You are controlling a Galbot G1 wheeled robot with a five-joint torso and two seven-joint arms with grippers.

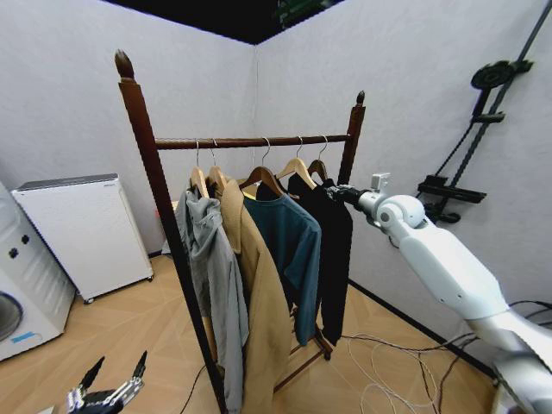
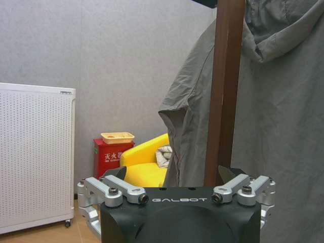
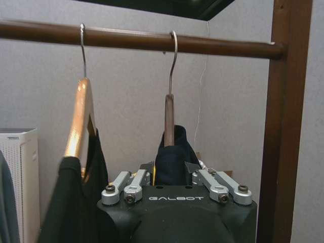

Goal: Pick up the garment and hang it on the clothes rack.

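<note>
The clothes rack [image 1: 151, 172] is dark red-brown wood with a rod [image 3: 126, 39] between two knob-topped posts. The black garment [image 1: 332, 250] hangs from a dark hanger [image 3: 169, 119] hooked on the rod next to the far post [image 3: 286, 126]. My right gripper [image 1: 332, 191] is raised at the garment's collar [image 3: 172, 152]. In the right wrist view, my right gripper [image 3: 171, 169] has its fingers opening around that collar. My left gripper [image 1: 112, 375] is held level well above the floor, open and empty. Its wrist view looks past my left gripper [image 2: 172, 174] at the near post [image 2: 225, 91].
A grey hoodie [image 1: 211, 267], a tan coat [image 1: 263, 319] and a teal shirt [image 1: 289, 241] hang on the rod. Another black piece [image 3: 76, 202] hangs on a light wooden hanger. A white unit [image 1: 82, 233] stands at the left wall. Cables [image 1: 397, 362] lie on the floor. A yellow seat [image 2: 144, 164] stands beyond.
</note>
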